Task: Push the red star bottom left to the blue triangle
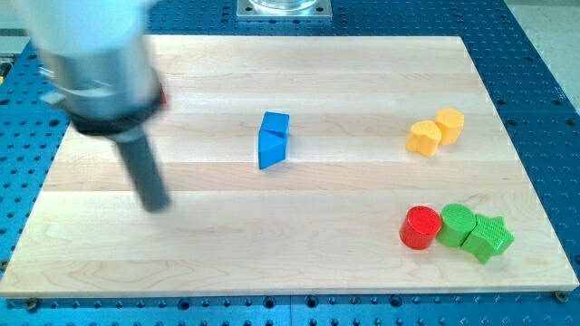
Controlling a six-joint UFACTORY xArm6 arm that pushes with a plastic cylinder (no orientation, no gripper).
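The blue triangle lies near the board's middle, touching a blue cube just above it. A sliver of red shows at the right edge of the blurred arm housing in the upper left. It may be the red star, but its shape is hidden. My tip rests on the board at the left, well left of the blue triangle and below the red sliver, touching no block.
A yellow heart and a yellow hexagon sit at the right. A red cylinder, a green cylinder and a green star cluster at the bottom right. The wooden board lies on a blue perforated table.
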